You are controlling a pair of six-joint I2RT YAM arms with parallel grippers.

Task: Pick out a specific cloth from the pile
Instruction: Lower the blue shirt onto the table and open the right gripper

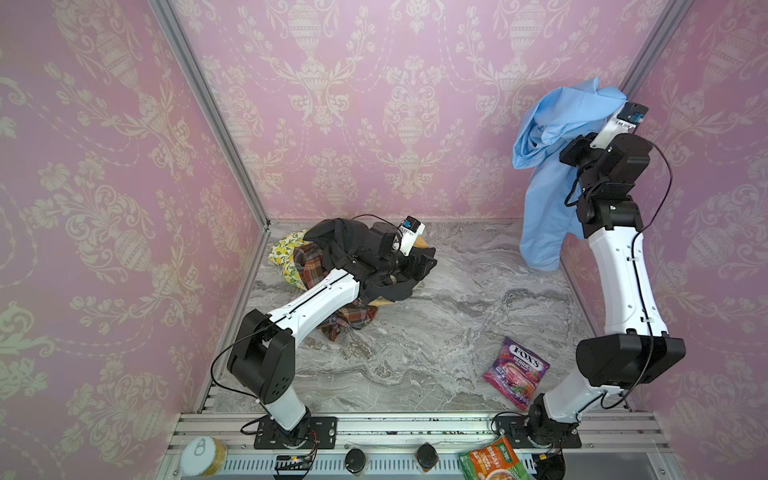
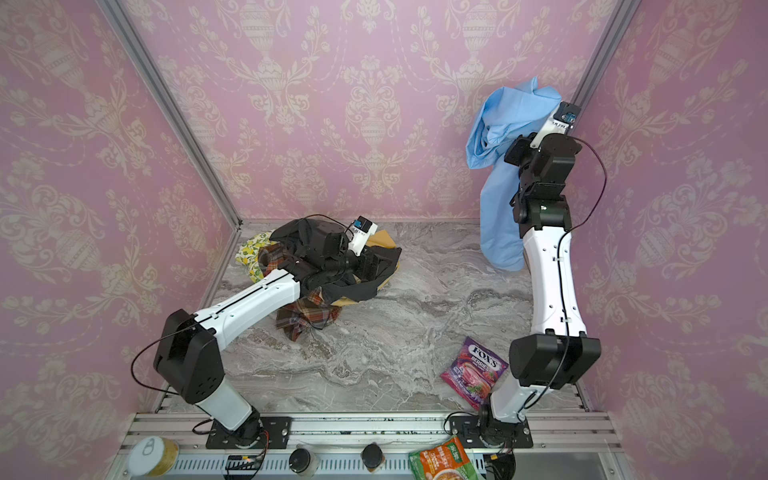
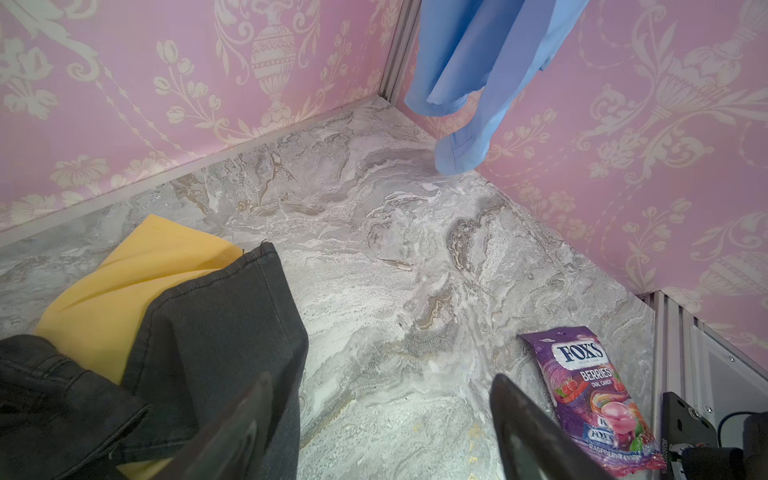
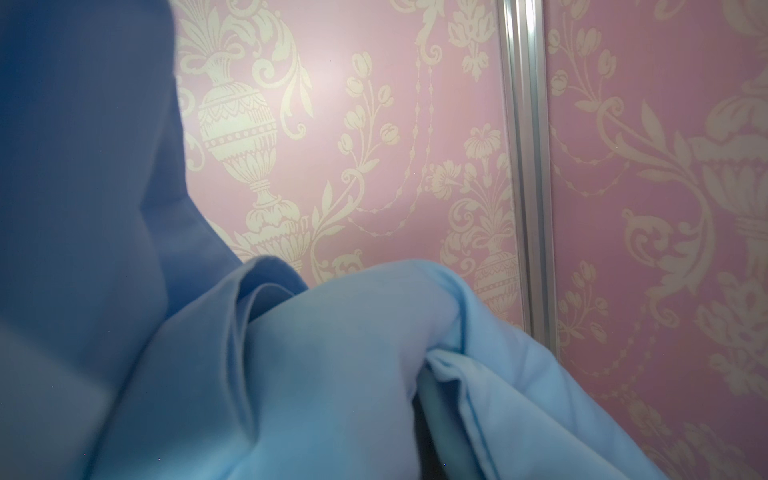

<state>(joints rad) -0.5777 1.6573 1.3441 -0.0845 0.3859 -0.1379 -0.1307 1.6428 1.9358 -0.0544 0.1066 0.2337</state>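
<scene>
Up at one o'clock in both top views, the cloth [image 1: 548,124] [image 2: 498,120] hangs from the right gripper, clamped shut inside its folds. Well apart, at eleven o'clock on the table [image 1: 436,332], the left gripper [image 3: 382,436] gapes empty over the pile [image 1: 309,259].
</scene>
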